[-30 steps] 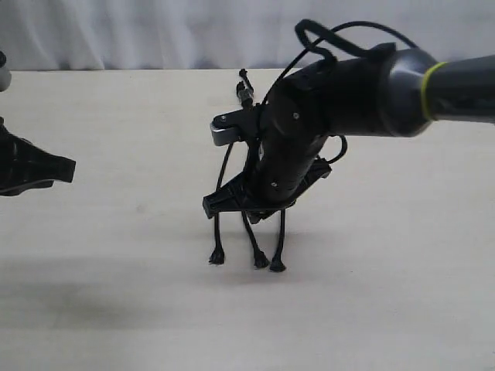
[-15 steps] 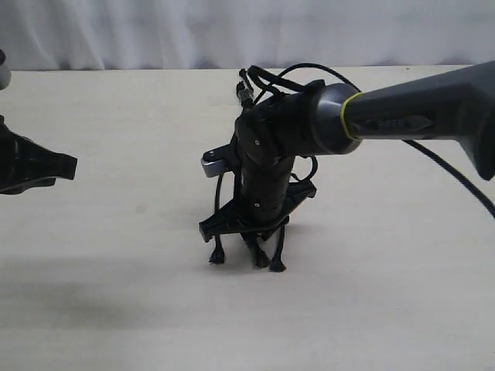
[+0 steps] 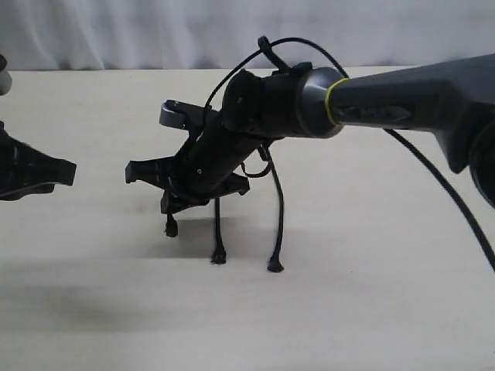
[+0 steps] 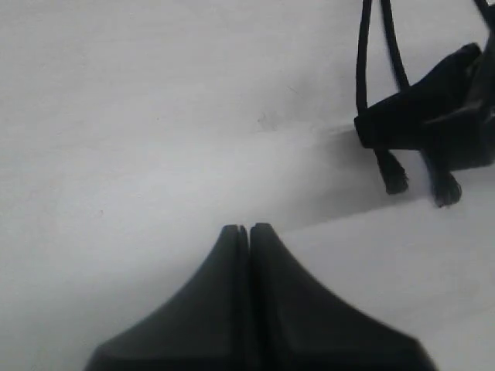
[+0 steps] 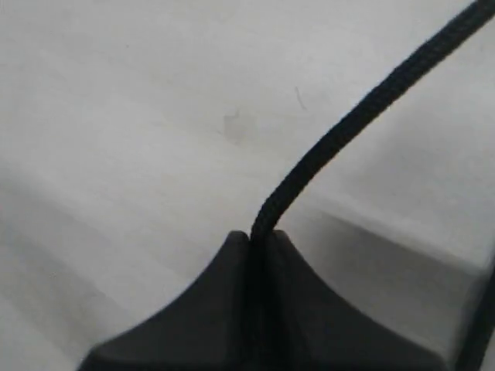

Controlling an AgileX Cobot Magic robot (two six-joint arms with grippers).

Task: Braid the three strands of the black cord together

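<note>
My right gripper (image 3: 168,202) has reached left of the table's middle and is shut on one strand (image 5: 363,108) of the black cord. That strand's knotted end (image 3: 171,227) hangs just below the fingers. The other two strands (image 3: 217,224) (image 3: 277,205) lie on the table, running toward the front, with their knots (image 3: 219,257) (image 3: 274,265) apart. The cord's knotted top is hidden behind the right arm. My left gripper (image 3: 58,168) (image 4: 248,229) hovers at the far left, shut and empty. In the left wrist view the right gripper (image 4: 433,124) shows with two frayed ends (image 4: 396,182) below it.
The pale table (image 3: 371,309) carries nothing else that I can see. A glossy robot cable (image 3: 433,182) loops from the right arm across the right side. A white curtain (image 3: 155,31) hangs behind the table's far edge.
The right gripper swung left and tilted over, carrying one strand with it. That strand's end left the row of three and now hangs to the left. The left gripper stayed put.
</note>
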